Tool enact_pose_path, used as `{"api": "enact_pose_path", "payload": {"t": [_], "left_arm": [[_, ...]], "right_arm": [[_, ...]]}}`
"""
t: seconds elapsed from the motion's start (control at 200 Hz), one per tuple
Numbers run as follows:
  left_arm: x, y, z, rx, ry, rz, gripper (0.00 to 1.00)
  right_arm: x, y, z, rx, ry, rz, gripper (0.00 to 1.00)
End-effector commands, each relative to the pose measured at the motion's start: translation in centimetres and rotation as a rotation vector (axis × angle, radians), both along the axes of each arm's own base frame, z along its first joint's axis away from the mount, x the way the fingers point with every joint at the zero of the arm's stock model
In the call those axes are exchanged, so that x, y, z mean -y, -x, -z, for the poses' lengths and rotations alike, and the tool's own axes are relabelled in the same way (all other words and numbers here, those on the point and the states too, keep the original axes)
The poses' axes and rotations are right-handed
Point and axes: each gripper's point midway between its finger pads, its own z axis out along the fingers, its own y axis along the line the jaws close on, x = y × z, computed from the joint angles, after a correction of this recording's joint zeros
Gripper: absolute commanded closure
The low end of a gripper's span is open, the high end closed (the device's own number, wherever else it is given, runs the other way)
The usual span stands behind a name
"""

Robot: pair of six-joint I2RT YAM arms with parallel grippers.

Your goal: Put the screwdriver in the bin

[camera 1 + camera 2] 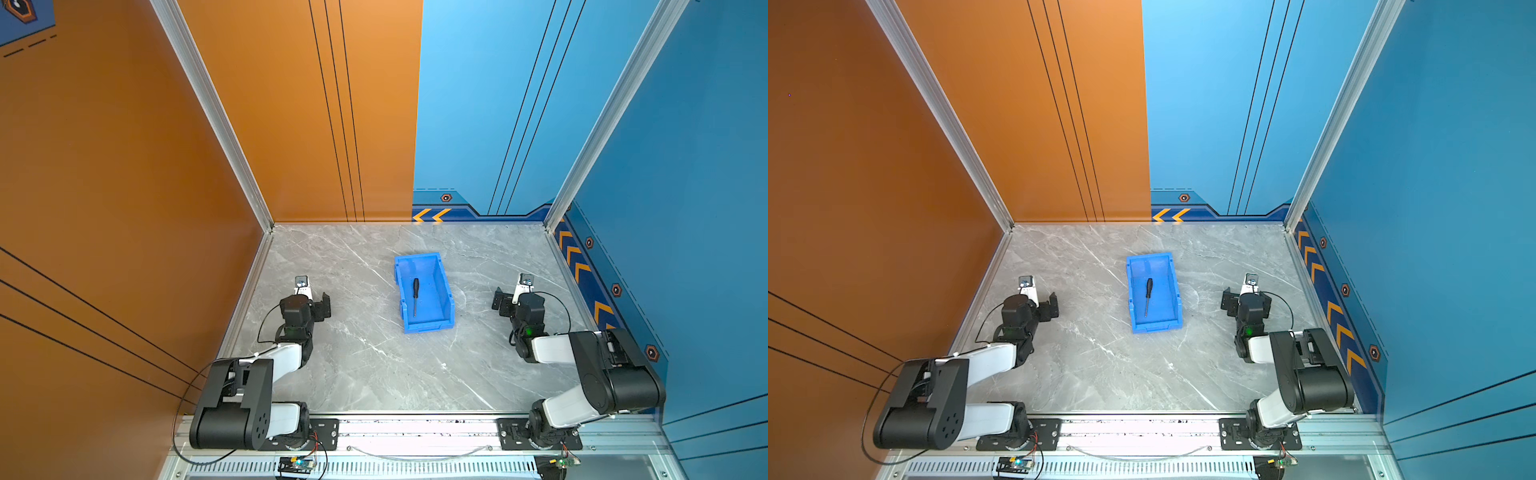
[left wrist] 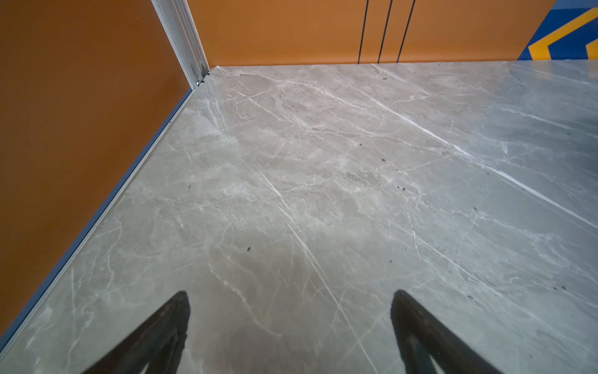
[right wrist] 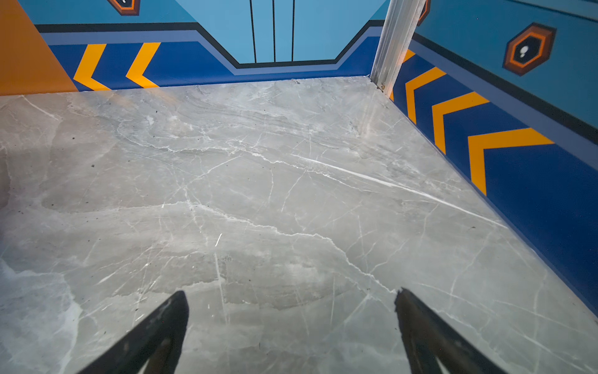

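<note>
The blue bin (image 1: 430, 327) stands in the middle of the marble table in both top views, its lowered lip toward the near side. Inside it, on the floor of the bin (image 1: 1154, 327), lies the screwdriver (image 1: 415, 296) (image 1: 1148, 296), black handle toward the far end and thin shaft toward the lip. My left gripper (image 1: 313, 296) (image 2: 291, 293) hovers left of the bin, open and empty. My right gripper (image 1: 511, 296) (image 3: 291, 291) is right of the bin, also open and empty. Neither wrist view shows the bin or the screwdriver.
Orange walls close the left and far-left sides, and blue walls with yellow chevrons close the far-right and right sides. Aluminium posts (image 1: 555, 216) stand in the far corners. Both arm bases sit on the rail (image 1: 415, 432) along the near edge.
</note>
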Motion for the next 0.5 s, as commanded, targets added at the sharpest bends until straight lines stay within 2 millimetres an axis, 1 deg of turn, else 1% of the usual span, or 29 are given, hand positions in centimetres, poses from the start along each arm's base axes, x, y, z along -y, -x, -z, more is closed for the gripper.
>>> {"api": "enact_pose_path", "payload": {"t": [0.0, 0.05, 0.115, 0.35, 0.496], "left_arm": [[0.8, -2.1, -0.6, 0.07, 0.046, 0.054, 0.02], [1.0, -2.6, 0.3, 0.052, 0.042, 0.063, 0.02], [1.9, -2.7, 0.7, 0.045, 0.014, 0.097, 0.02], [1.8, -2.6, 0.6, 0.05, 0.009, 0.087, 0.02], [2.1, -2.6, 0.6, 0.052, -0.01, 0.089, 0.02]], "right_arm": [[0.9, -0.5, -1.1, 0.033, 0.014, 0.044, 0.0], [1.0, -0.6, -1.2, 0.049, 0.012, 0.042, 0.0], [1.0, -0.6, -1.0, 0.034, 0.009, 0.042, 0.0], [1.0, -0.6, -1.1, 0.041, 0.01, 0.041, 0.0], [1.0, -0.7, -1.1, 0.042, 0.01, 0.041, 0.0]]}}
